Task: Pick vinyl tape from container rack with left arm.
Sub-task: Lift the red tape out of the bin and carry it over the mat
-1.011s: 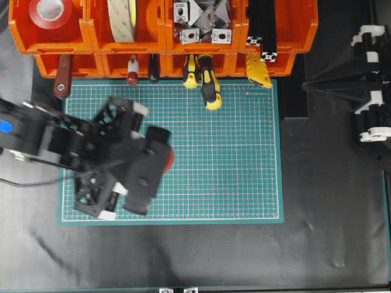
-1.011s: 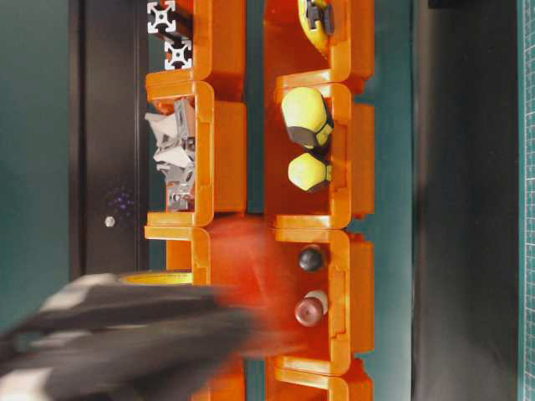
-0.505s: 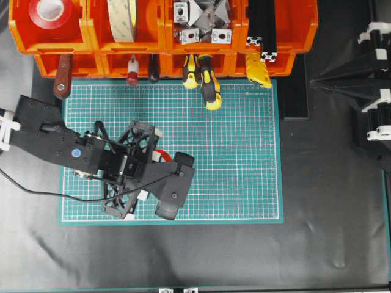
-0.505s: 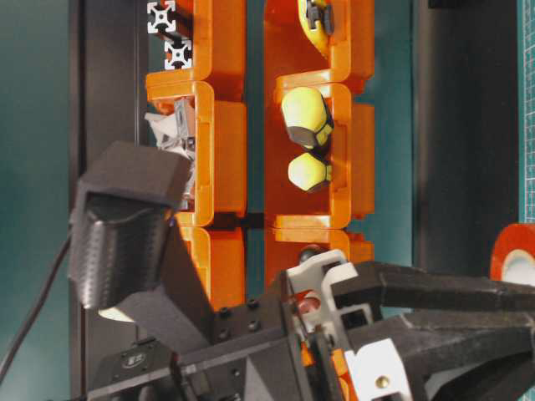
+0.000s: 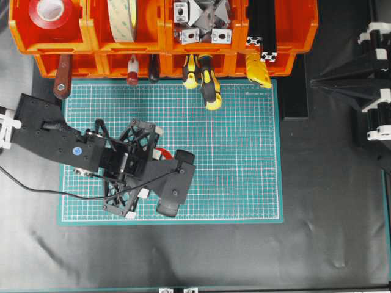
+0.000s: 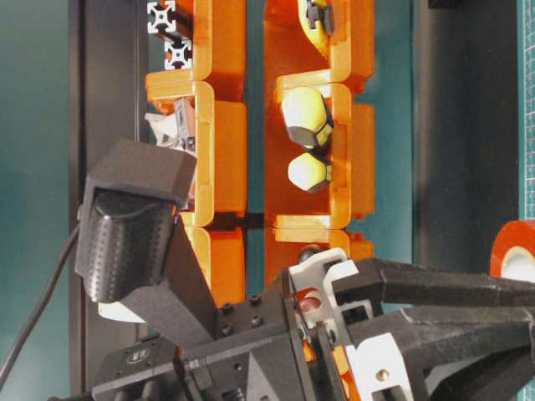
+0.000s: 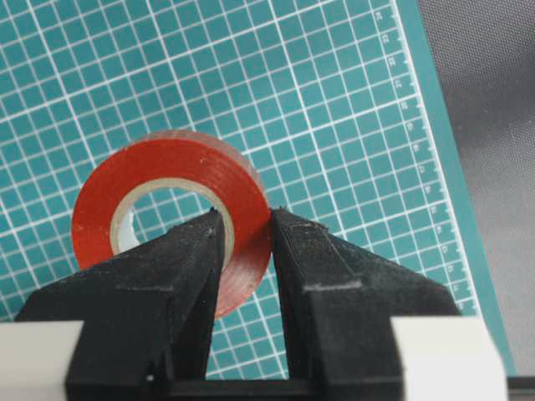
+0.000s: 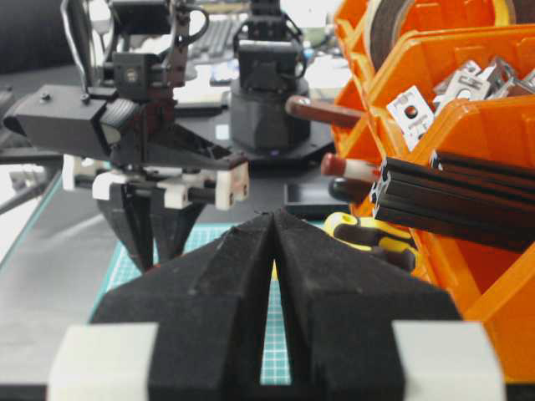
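My left gripper (image 7: pixel 247 219) is shut on the vinyl tape (image 7: pixel 167 167), a glossy red ring with a pale core. One finger goes through the ring's hole and the other presses its outer side. From overhead, only a sliver of the vinyl tape (image 5: pixel 162 152) shows beside the left gripper (image 5: pixel 157 157), low over the green cutting mat (image 5: pixel 232 165). The table-level view shows the vinyl tape (image 6: pixel 514 255) at the right edge. The orange container rack (image 5: pixel 88 33) stands along the back. My right gripper (image 8: pixel 274 215) is shut and holds nothing.
The rack's top-left bin holds another red roll (image 5: pixel 50 12), beside a cream roll (image 5: pixel 122 18), metal brackets (image 5: pixel 201 21) and black profiles (image 5: pixel 263 30). Screwdriver handles (image 5: pixel 208 82) stick out of the lower bins over the mat's far edge. The right arm (image 5: pixel 366 79) stays at the right.
A second ago the left arm was blurred in motion. It now holds still low over the mat with the tape, barely shifted in the last half second. The right arm shifted slightly.
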`<state>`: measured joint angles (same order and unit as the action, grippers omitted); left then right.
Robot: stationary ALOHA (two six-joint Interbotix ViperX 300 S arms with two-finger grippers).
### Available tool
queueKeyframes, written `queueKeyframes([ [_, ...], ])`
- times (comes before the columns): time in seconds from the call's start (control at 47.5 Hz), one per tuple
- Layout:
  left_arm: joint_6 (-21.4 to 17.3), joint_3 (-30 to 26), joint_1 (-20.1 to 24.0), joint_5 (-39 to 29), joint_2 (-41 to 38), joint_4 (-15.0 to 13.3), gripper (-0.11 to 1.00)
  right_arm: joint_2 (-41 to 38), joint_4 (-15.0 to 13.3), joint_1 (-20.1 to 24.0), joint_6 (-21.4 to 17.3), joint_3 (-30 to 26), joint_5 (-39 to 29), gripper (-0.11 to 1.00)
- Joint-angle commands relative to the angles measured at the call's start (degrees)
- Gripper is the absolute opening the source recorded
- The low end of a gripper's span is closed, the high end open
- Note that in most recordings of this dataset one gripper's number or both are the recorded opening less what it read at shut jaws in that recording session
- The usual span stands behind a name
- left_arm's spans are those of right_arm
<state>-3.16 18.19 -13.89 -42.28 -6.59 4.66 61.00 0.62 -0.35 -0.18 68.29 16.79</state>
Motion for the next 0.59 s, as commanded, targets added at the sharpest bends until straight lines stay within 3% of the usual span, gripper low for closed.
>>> queueKeyframes([
  [0.0, -0.1, -0.8, 0.4, 0.3, 1.2, 0.1, 0.19, -0.4, 0.2, -0.1, -0.1, -1.6, 0.3, 0.0],
  [0.126, 0.1, -0.8, 0.7, 0.3, 1.3, 0.1, 0.25, -0.4, 0.2, -0.1, -0.1, -1.6, 0.3, 0.0],
  [0.274, 0.0, -0.8, 0.8, 0.3, 2.1, 0.0, 0.67, -0.4, 0.2, 0.0, 0.0, -1.6, 0.2, 0.0],
  [0.358, 0.0, -0.7, 0.9, 0.3, 2.5, 0.1, 0.86, -0.4, 0.2, -0.1, 0.0, -1.5, 0.1, 0.0],
  [0.421, 0.0, -0.7, 0.8, 0.3, 2.6, 0.1, 0.9, -0.4, 0.2, -0.1, 0.0, -1.5, 0.0, 0.0],
  [0.568, -0.1, -0.4, 0.8, 0.3, 3.6, 0.0, 0.87, -0.4, 0.2, -0.1, 0.0, -1.5, -0.1, 0.0],
])
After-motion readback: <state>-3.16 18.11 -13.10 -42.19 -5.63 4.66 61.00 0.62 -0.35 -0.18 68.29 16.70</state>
